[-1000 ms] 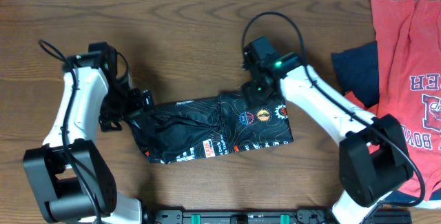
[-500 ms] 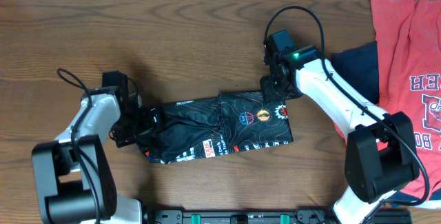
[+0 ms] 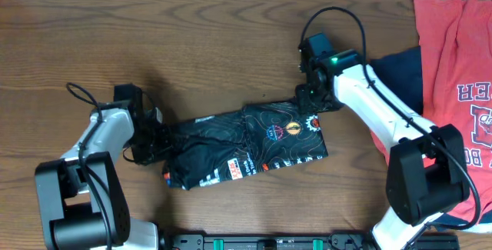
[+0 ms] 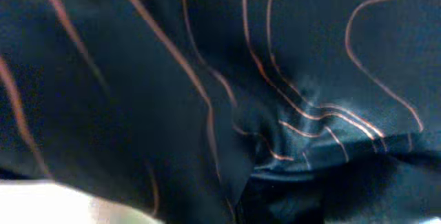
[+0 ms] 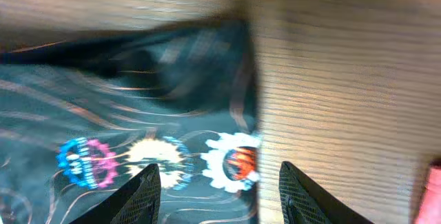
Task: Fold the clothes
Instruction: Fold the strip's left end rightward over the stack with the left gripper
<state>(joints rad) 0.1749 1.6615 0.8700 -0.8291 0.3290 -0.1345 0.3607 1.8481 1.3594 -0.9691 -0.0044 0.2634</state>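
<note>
The black sports jersey of thin synthetic cloth (image 3: 246, 146) is smooth and glossy, with sheen along its creases and fine orange-red printed lines. The brown wooden tabletop (image 3: 192, 42) has a matt, streaked grain. The red cloth T-shirt (image 3: 453, 50) looks matt and soft. The right gripper's black fingers (image 5: 146, 195) look like matt plastic.

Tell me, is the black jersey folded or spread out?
Folded, but untidily: the black jersey lies as a narrow layered band with one end bunched.
</note>
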